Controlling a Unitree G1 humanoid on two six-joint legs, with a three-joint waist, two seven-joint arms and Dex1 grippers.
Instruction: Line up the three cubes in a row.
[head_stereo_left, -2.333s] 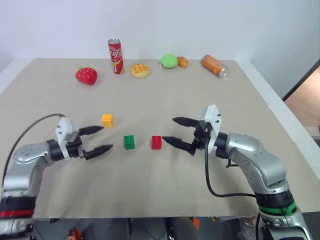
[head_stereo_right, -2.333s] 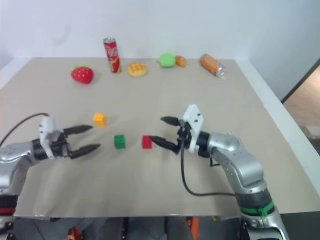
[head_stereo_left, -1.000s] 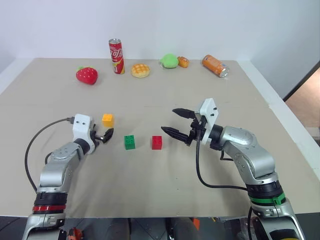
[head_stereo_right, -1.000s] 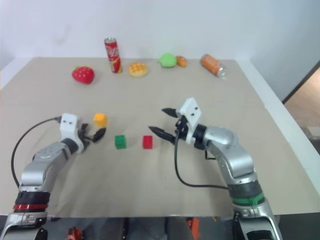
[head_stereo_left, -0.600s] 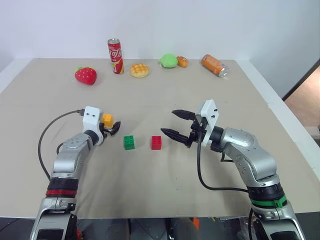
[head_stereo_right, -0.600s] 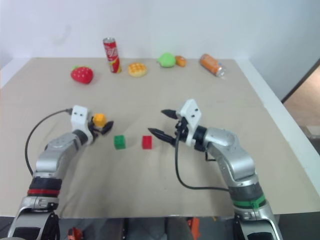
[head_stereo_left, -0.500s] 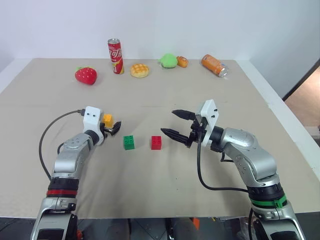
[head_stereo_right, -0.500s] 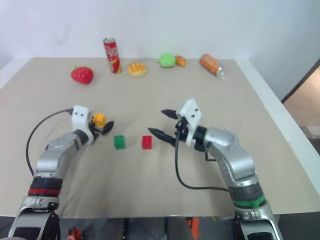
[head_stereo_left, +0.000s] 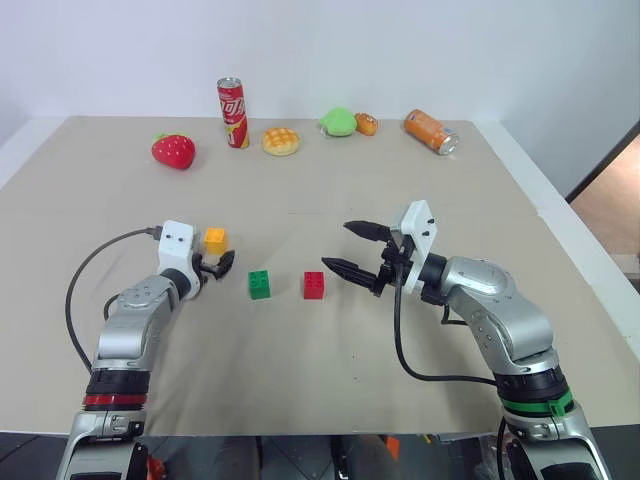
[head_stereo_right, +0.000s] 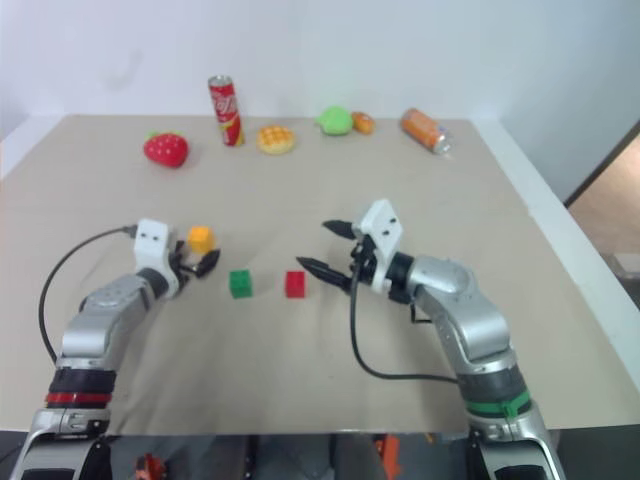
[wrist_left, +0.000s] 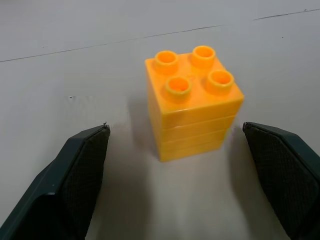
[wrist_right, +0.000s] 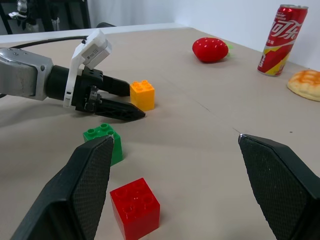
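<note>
Flanking orange-yellow cube, untouched: spread left end effector.

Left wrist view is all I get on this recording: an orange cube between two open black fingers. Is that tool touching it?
Observer: No. In the head view the left tool sits just short of the orange cube, fingers open and apart from it.
Operator: Where are the other two cubes?
Observer: The green cube and red cube sit side by side, nearer the robot than the orange one and off to its right.
Operator: And the other arm?
Observer: The right tool is open just right of the red cube, holding nothing.
</note>
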